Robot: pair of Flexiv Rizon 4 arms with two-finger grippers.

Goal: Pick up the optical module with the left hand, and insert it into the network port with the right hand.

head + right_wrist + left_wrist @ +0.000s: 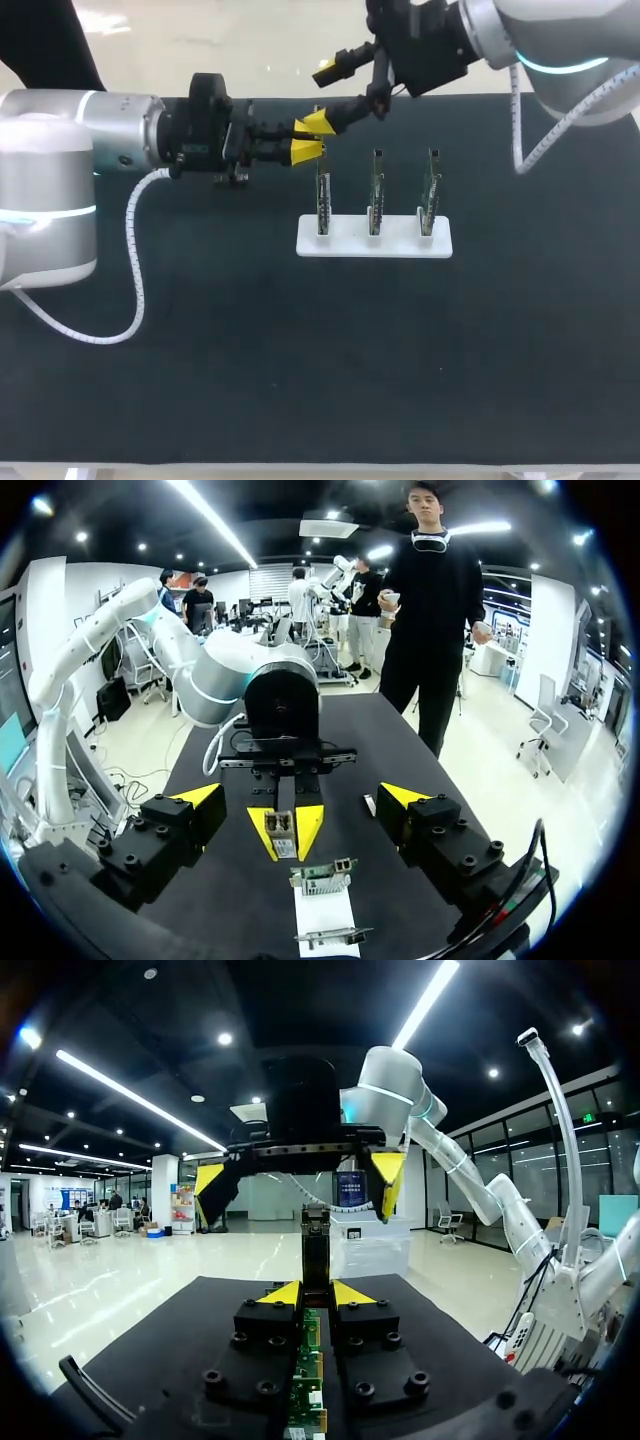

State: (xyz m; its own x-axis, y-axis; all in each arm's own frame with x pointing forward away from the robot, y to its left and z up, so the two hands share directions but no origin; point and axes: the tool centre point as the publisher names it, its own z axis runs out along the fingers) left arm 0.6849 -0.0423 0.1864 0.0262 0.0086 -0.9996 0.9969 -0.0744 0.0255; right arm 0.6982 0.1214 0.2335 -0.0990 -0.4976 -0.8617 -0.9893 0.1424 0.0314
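**Optical module held for handover above the desk**

Risk: the right pincer (302,797) is spread wide. If it closes off-centre, it would likely hit the yellow tips of the left pincer (314,1294) or twist the optical module (316,1245) askew — spoiling the later insertion. The left pincer is clamped on the module, which juts beyond its tips — between the right fingers, touching neither, near the leftmost board (323,195).

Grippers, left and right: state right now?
Left gripper: shut on the optical module.
Right gripper: open, fingers spread wide, holding nothing.
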